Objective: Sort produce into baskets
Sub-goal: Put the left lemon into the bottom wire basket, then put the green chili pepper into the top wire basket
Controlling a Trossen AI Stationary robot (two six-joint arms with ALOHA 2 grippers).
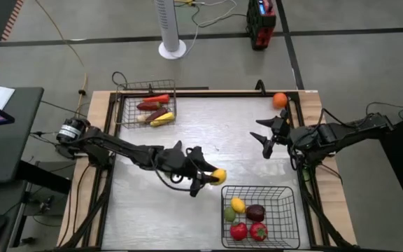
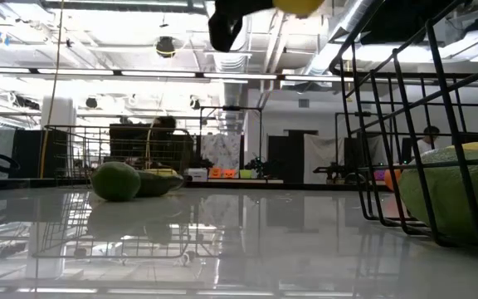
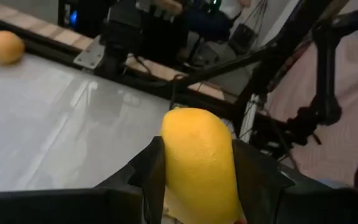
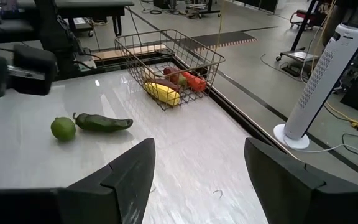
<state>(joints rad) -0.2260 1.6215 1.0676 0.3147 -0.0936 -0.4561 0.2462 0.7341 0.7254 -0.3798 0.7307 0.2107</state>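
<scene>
My left gripper (image 1: 208,178) is at the table's middle, just beyond the far left corner of the black basket (image 1: 285,192), shut on a yellow lemon (image 1: 219,176). That basket holds yellow, green, maroon and red pieces. The grey basket (image 1: 121,105) at the far left holds long red, maroon and yellow pieces. A lime (image 4: 63,128) and a dark green pepper (image 4: 103,122) lie on the table; in the high view my left arm hides them. An orange (image 1: 280,100) lies at the far right. My right gripper (image 1: 265,137) is open and empty, near the orange. My left gripper pinches the lemon between its two fingers, one on each opposite side (image 3: 169,168). The fingers come from the table's left, and the lemon's end sticks out past the fingertips. The lemon is lifted clear of the table, as the low view (image 2: 301,7) shows.
The tabletop has a wooden rim (image 1: 100,105) along its left, far and right sides. Bare white surface lies between the two baskets. A white fan column (image 1: 171,28) and a red box (image 1: 262,24) stand on the floor beyond the far edge.
</scene>
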